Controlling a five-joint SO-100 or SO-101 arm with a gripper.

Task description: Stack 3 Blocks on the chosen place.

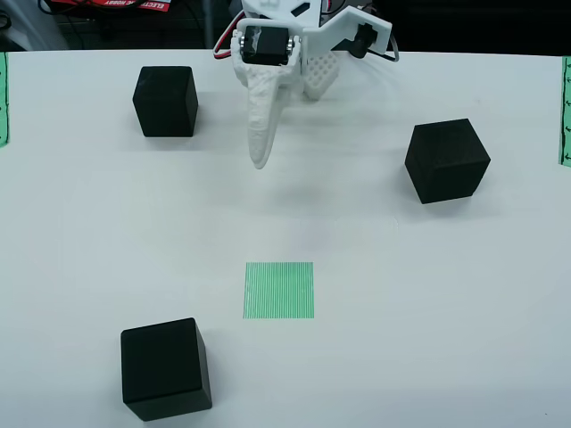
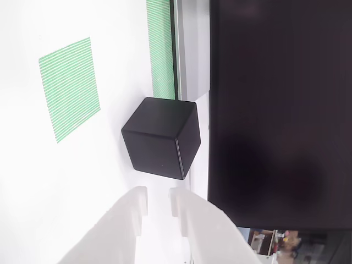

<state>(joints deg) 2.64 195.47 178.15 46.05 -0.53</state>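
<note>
While the gripper [image 2: 158, 204] hangs empty above the table [image 1: 375, 294] with its white fingertips [image 2: 137, 199] parted by a narrow gap, the nearest block [image 2: 160, 137] lies just beyond the tips at 12 o'clock in the wrist view, one vertical edge turned toward the tool. Seen from overhead, the gripper [image 1: 260, 159] sits near the far edge, with that right-hand block [image 1: 447, 160] at 3 o'clock, a second block [image 1: 166, 100] at 10 o'clock, and a third block [image 1: 166, 367] at 7 o'clock. Directly at 6 o'clock, the green striped square [image 1: 278, 290] lies bare, so no cube is stacked yet, and the jaws would likely need to spread wider to straddle the cube.
</note>
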